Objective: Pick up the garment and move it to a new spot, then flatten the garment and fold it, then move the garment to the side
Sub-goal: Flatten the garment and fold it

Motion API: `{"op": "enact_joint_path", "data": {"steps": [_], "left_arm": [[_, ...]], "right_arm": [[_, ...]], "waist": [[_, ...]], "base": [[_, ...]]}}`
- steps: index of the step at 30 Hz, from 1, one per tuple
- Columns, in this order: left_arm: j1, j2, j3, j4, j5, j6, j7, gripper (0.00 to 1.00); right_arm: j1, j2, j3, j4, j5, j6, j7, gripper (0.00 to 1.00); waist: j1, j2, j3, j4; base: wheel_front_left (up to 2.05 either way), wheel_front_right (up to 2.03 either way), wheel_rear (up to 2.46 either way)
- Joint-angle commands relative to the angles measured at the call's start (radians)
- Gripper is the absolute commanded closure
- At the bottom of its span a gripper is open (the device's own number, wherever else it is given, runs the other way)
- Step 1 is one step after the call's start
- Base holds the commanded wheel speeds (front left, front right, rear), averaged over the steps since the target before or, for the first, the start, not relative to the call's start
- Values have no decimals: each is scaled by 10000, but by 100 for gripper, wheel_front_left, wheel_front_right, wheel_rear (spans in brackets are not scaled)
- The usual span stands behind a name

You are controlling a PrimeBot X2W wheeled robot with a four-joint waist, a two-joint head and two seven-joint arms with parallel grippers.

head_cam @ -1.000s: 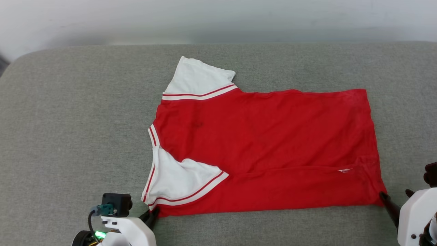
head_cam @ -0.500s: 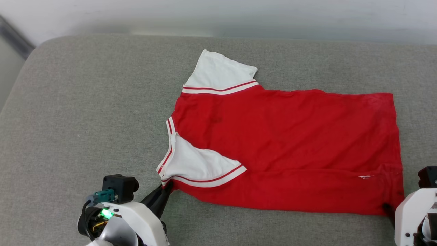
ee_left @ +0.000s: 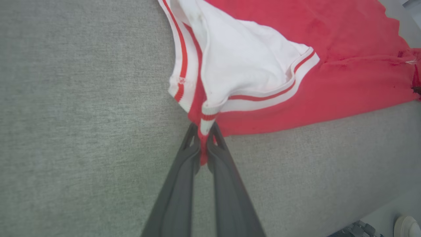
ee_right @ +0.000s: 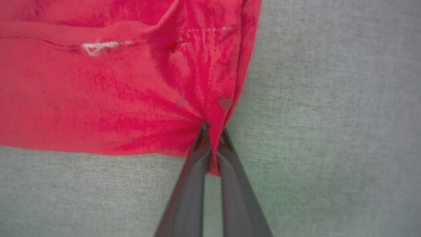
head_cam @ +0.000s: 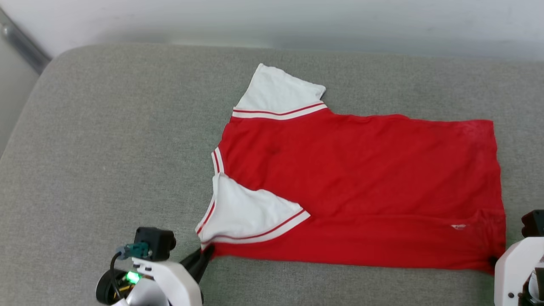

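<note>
The garment [head_cam: 361, 191], a red jersey with white sleeves and striped trim, lies spread on the grey cushion, plain side up, collar to the left and hem to the right. My left gripper [head_cam: 207, 254] is shut on its near-left corner by the white sleeve; the left wrist view shows the garment [ee_left: 250, 62] with striped trim pinched in my left gripper [ee_left: 204, 130]. My right gripper [head_cam: 491, 260] is shut on the near-right hem corner. In the right wrist view the red garment [ee_right: 108, 85] bunches between the fingers of my right gripper [ee_right: 213, 130].
The grey cushion [head_cam: 106, 140] spreads wide to the left of the garment and along its front edge. A pale wall runs behind it. At the far left the cushion's rounded corner meets a dark strip [head_cam: 21, 42].
The camera has swung, so the whole picture shifted right. My right gripper has shut on the hem corner. The near edge of the garment now lies straighter between my two grippers.
</note>
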Motion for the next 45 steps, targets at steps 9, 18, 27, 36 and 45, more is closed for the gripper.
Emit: {"op": "enact_joint_path", "data": {"steps": [9,18,27,36,45], "left_arm": [[1179,756,2,-272,-488,284,706,100],[2028,945,-263,-698,-747,412,999,100],[1754,729,-529,35,-606,135,847,0],[1169,747,-27,-35,266,43,-860,0],[450,169,847,-264,1510,223,-4096,0]], "right_arm": [[739,96,-489,-1170,104,-18,103,100],[1914,463,-1070,-2241,-78,-18,889,100],[2038,644,-1030,-1842,-99,-16,792,0],[1442,485,-918,-1925,73,-13,-42,0],[476,871,-1130,-2605,-149,-13,-2583,0]], "waist": [[-1,0,-807,-395],[-1,0,-923,-718],[-1,0,-901,-896],[-1,0,-1152,-942],[-1,0,-1264,-964]], "base": [[0,0,0],[0,0,0],[0,0,0],[0,0,0],[0,0,0]]}}
